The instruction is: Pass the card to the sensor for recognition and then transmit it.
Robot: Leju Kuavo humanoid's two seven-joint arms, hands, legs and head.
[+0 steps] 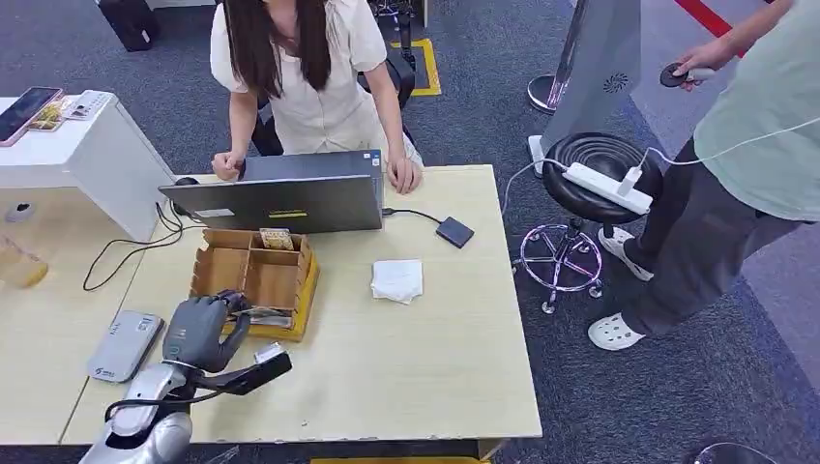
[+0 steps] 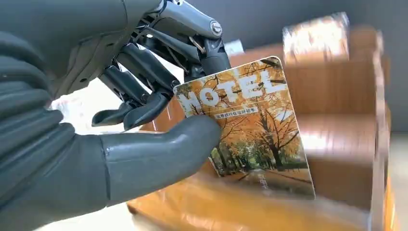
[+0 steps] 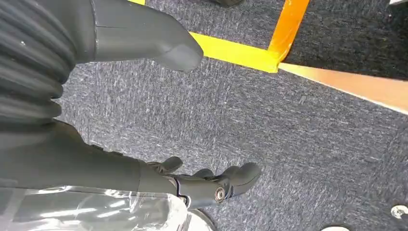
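My left hand [image 1: 201, 332] is at the near edge of the wooden card box [image 1: 253, 275] on the table. In the left wrist view it pinches a hotel card [image 2: 250, 125], printed with autumn trees and the word HOTEL, between thumb and fingers [image 2: 144, 72]. The grey card sensor [image 1: 124, 345] lies flat on the table just left of that hand. Another card [image 1: 277, 239] stands in the box's far compartment. My right hand [image 3: 159, 43] hangs over the blue carpet with its fingers apart and nothing in it.
A person sits behind the open laptop [image 1: 280, 198] at the table's far edge. A white cloth [image 1: 397, 280] and a small dark adapter [image 1: 453, 232] lie to the right. A second person stands at the right by a black stool [image 1: 590, 179].
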